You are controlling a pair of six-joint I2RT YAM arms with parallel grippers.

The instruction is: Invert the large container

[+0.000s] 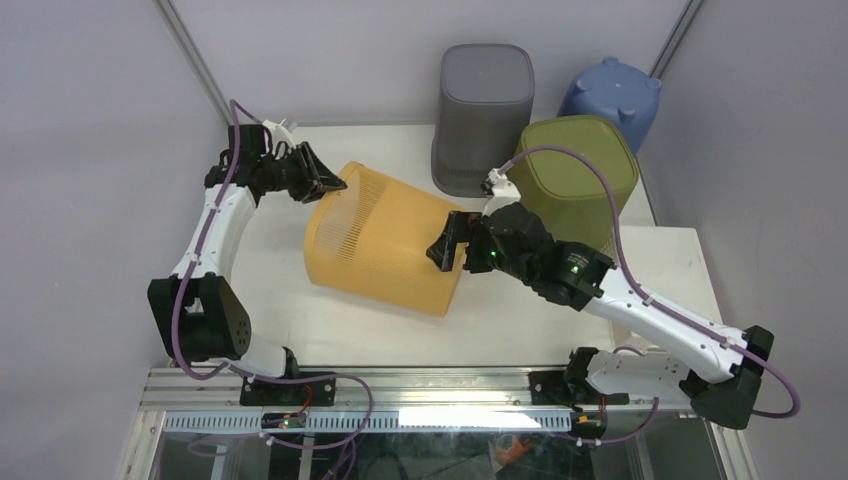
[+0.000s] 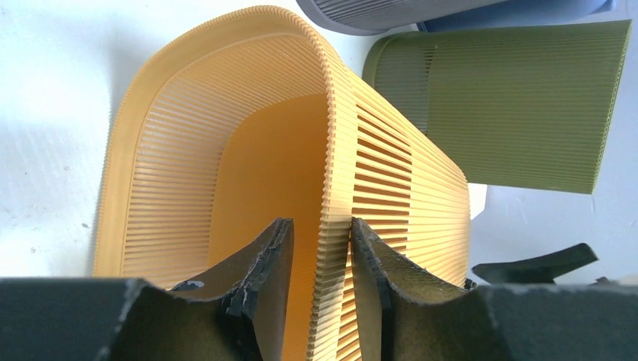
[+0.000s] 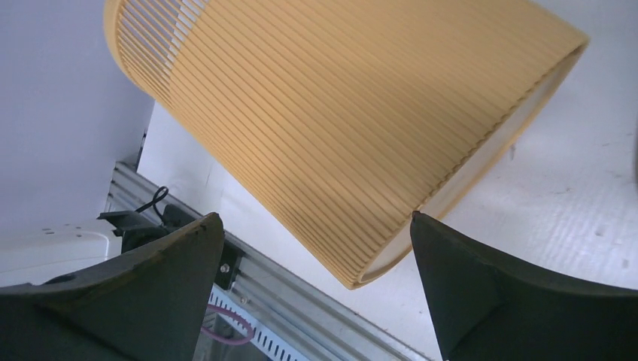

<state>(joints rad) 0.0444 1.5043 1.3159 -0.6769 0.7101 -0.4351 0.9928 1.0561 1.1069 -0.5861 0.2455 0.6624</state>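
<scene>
We see the yellow basket [image 1: 385, 240] tipped on its side in the middle of the white surface [image 1: 300, 325], its open mouth facing left. Our left gripper [image 1: 325, 183] has its jaws loosely astride the basket's rim, one inside the wall and one outside. Our right gripper [image 1: 447, 243] sits at the basket's closed end, jaws spread wide apart. A grey bin [image 1: 485, 110] and a green bin [image 1: 580, 170] stand behind.

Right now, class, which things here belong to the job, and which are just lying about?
Job: yellow basket, left pincer loosely astride its rim, right pincer open by its base.
Lying about: grey bin, green bin, blue bin.
</scene>
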